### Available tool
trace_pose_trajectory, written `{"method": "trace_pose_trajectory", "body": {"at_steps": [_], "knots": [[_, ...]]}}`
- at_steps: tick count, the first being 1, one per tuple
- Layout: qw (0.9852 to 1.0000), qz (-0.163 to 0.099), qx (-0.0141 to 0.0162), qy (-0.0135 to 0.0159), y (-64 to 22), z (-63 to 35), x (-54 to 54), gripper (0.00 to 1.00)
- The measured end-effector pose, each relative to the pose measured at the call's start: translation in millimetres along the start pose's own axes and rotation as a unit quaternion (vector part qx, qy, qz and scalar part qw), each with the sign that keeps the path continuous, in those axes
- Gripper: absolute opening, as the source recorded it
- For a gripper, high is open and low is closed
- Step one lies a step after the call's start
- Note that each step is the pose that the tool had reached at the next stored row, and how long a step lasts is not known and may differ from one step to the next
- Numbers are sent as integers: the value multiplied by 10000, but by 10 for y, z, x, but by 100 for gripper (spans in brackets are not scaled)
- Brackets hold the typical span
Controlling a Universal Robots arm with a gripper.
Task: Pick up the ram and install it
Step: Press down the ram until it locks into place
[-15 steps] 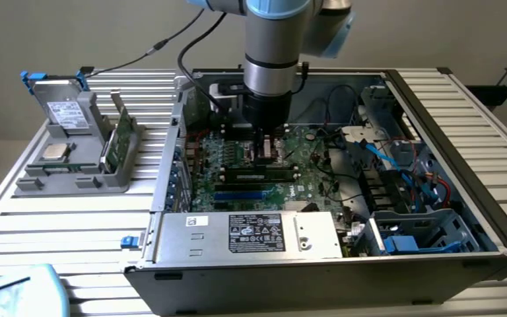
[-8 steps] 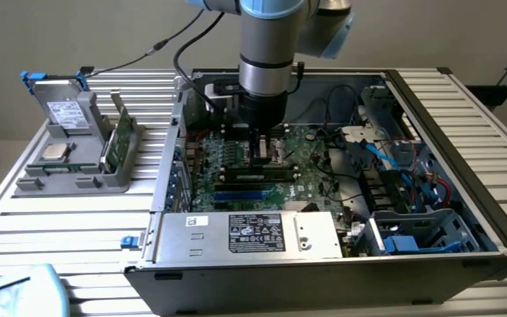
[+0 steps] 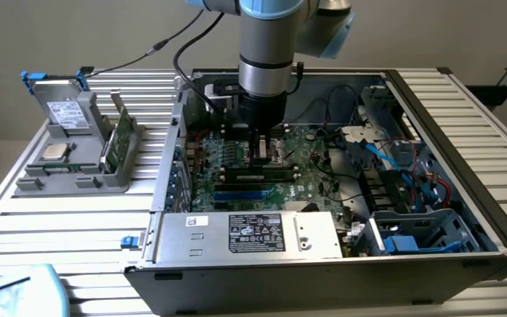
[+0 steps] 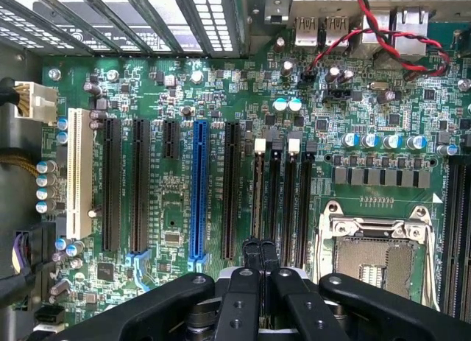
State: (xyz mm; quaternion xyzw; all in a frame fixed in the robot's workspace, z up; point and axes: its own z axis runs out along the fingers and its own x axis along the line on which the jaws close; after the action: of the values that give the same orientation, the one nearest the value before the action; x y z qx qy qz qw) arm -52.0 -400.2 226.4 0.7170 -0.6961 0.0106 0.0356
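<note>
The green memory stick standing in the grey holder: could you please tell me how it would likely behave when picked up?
Probably stiff and light: the memory stick is a thin, flat board. It stands on its narrow edge in the holder, so set down free it would likely tip. Being so thin, it may crack if bent.

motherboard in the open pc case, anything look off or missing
One thing: the processor socket on the motherboard sits bare, its metal frame around an unfilled square, while a silver chip lies in the grey holder outside the case. Nothing looks askew, spilled or damaged.
</note>
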Motion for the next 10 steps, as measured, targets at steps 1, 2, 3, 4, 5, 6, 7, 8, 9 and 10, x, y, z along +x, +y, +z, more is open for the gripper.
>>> {"method": "trace_pose_trajectory", "body": {"at_steps": [1,2,3,4,5,6,7,8,9,10], "knots": [[10000,0,0,-1,0,2,0,11],[10000,0,2,-1,0,5,0,11],[10000,0,3,-1,0,8,-1,11],[10000,0,3,1,0,9,0,11],[10000,0,3,1,0,9,-1,11],[10000,0,3,1,0,9,-1,11],[10000,0,3,1,0,9,-1,11],[10000,0,4,-1,0,8,-1,11],[10000,0,5,-3,0,3,-1,11],[10000,0,9,-9,0,-13,-2,11]]}}
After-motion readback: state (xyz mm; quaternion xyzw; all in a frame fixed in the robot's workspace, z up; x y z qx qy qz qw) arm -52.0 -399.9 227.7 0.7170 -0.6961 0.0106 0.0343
